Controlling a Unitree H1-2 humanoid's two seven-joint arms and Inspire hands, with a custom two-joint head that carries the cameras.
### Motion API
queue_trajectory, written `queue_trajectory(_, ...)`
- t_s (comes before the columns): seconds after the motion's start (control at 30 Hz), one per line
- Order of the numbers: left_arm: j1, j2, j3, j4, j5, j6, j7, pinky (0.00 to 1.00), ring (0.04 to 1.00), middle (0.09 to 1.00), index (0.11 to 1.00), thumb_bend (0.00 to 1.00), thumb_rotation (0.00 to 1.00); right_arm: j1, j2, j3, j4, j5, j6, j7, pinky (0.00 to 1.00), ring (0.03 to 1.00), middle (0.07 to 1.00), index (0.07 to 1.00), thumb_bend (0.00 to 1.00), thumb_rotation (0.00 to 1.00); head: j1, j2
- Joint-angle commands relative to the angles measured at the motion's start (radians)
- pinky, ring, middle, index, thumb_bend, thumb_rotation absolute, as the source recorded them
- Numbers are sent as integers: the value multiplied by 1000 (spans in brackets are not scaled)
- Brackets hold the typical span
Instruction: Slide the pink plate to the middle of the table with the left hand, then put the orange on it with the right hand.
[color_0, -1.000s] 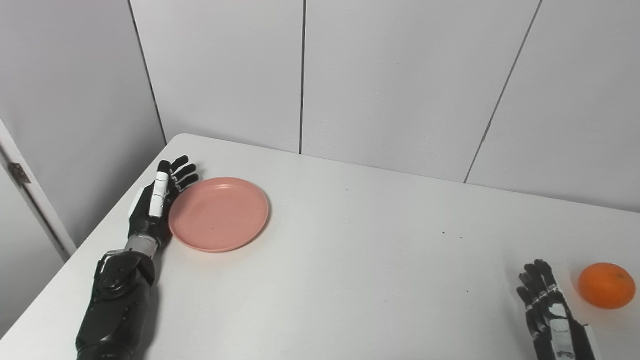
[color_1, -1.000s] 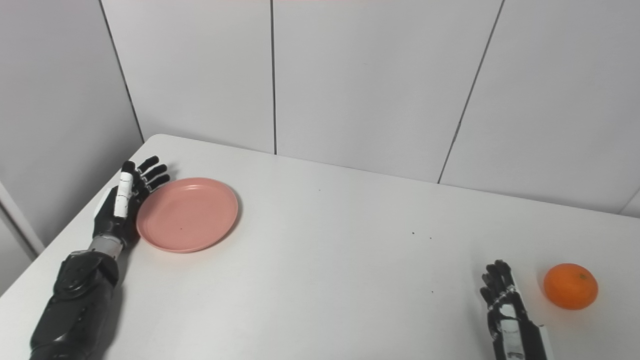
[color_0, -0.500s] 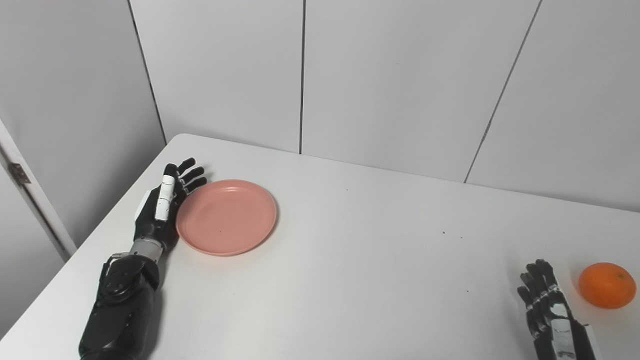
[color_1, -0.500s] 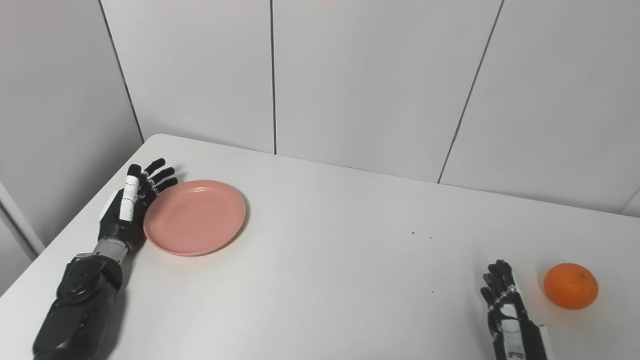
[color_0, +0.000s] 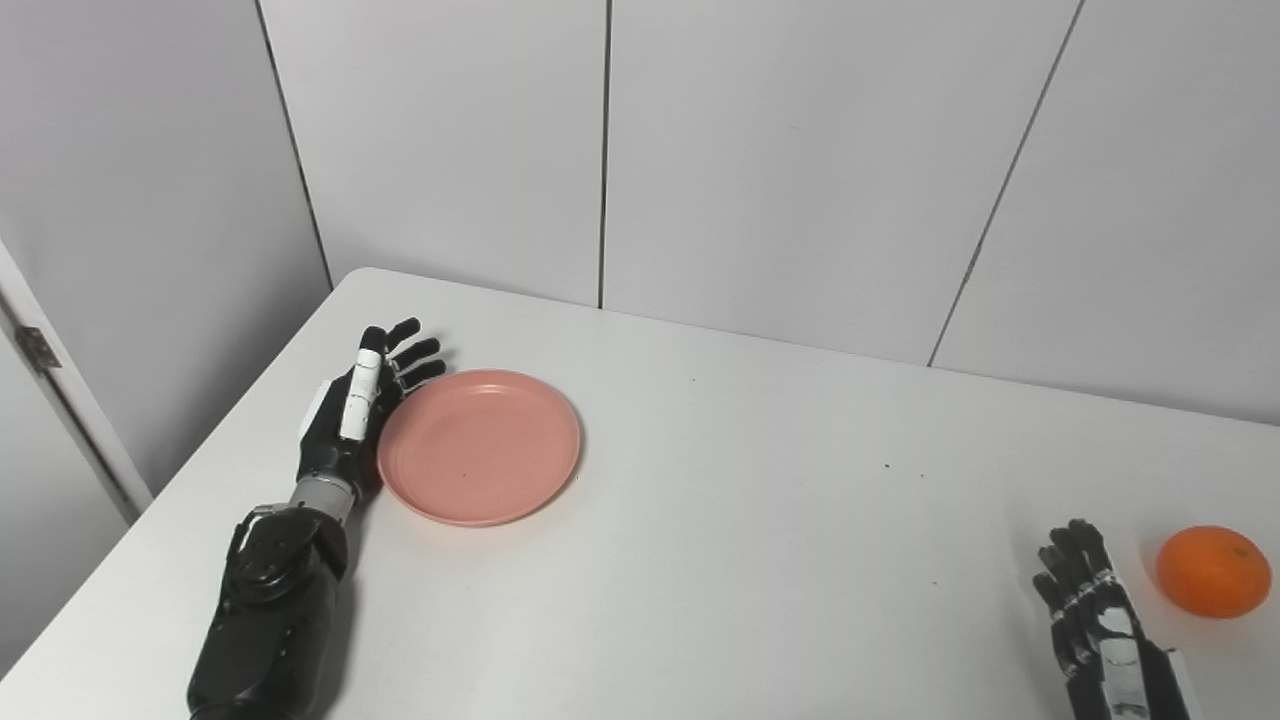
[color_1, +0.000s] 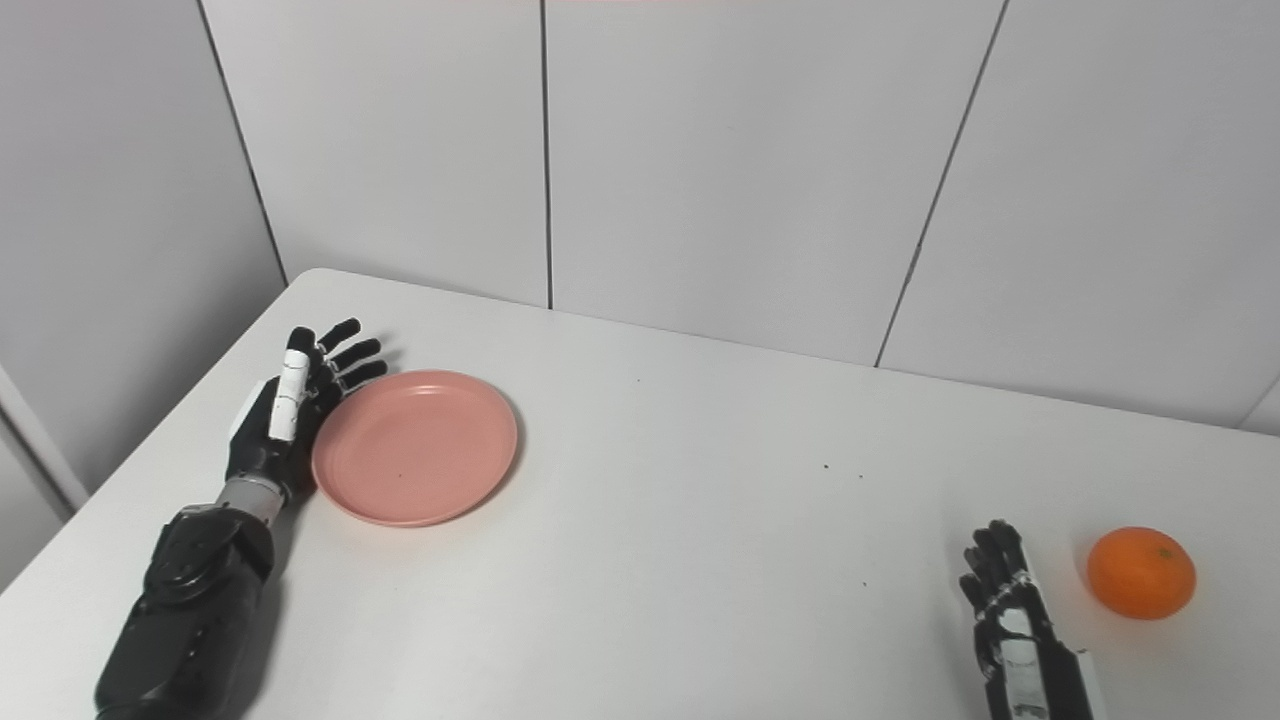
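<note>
The pink plate (color_0: 480, 445) lies flat on the white table (color_0: 760, 540), left of the middle. My left hand (color_0: 352, 412) stands on edge against the plate's left rim, open, fingers spread and pointing away from me. The orange (color_0: 1213, 571) rests near the table's right front. My right hand (color_0: 1098, 625) lies open on the table just left of the orange, a small gap between them, holding nothing.
Grey wall panels (color_0: 800, 170) rise behind the table's far edge. The table's left edge (color_0: 200, 450) runs close beside my left forearm (color_0: 270, 610). A few small dark specks (color_0: 886, 465) dot the tabletop.
My left hand has pushed the pink plate to the right and slightly toward me across both steps. The right hand and the orange have not moved.
</note>
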Motion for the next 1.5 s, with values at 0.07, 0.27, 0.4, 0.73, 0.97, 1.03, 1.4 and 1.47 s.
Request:
queue_trajectory(0.07,-21,1,-10,-43,-9,19,-15,794,793,809,833,943,887,80,35,20,105,2,-14,9,1000,978,961,958,789,878,0,0)
queue_trajectory(0.27,-9,-20,-27,-76,-1,34,-17,791,799,821,839,910,893,82,39,17,98,5,-7,5,1000,975,959,955,792,869,1,3)
queue_trajectory(0.4,-4,-37,-32,-87,9,39,-9,765,788,811,827,941,894,82,38,19,94,2,-5,3,1000,974,958,954,794,872,1,2)
queue_trajectory(0.73,29,-77,-45,-133,4,77,-2,789,807,817,839,954,907,84,40,19,88,-6,-9,1,1000,972,953,950,787,870,0,5)
queue_trajectory(0.97,48,-92,-70,-142,27,82,8,762,783,803,816,979,888,84,41,19,86,-8,-10,2,1000,970,950,949,792,870,-1,7)
queue_trajectory(1.03,51,-96,-78,-141,30,79,5,760,781,799,812,977,887,85,41,20,84,-12,-9,0,1000,969,949,947,796,869,-2,8)
queue_trajectory(1.4,62,-131,-89,-158,41,84,31,770,781,789,828,976,888,86,47,20,82,-24,-11,-4,1000,968,950,948,802,869,-7,11)
queue_trajectory(1.47,63,-143,-87,-170,45,92,46,769,779,786,829,982,883,85,47,21,83,-27,-14,-3,1000,968,950,948,802,870,-8,12)
